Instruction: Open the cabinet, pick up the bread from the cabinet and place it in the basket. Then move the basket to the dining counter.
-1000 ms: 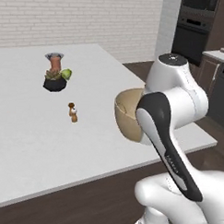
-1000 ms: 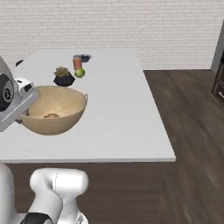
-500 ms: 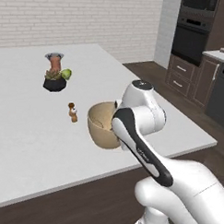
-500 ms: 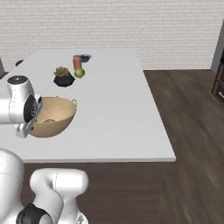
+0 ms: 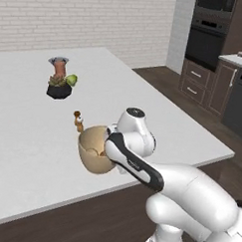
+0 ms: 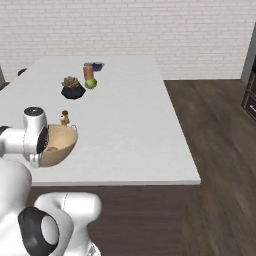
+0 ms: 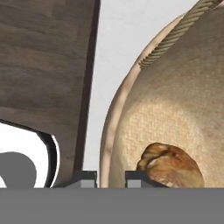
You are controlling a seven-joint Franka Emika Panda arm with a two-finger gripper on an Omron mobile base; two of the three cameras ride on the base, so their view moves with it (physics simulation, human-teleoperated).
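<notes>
Last step in hand: over the near edge of the dining worktop (image 5: pixel 158 119), basket (image 5: pixel 94 150) tilted slightly, bread (image 7: pixel 170 165) inside. Fingers (image 7: pixel 87 178) clamped on the basket rim; next, by judgement: level, lower, release.

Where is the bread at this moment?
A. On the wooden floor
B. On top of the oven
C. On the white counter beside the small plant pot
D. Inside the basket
D. In the hand view the golden-brown bread lies on the woven inside of the basket, which the gripper straddles at the rim.
</notes>
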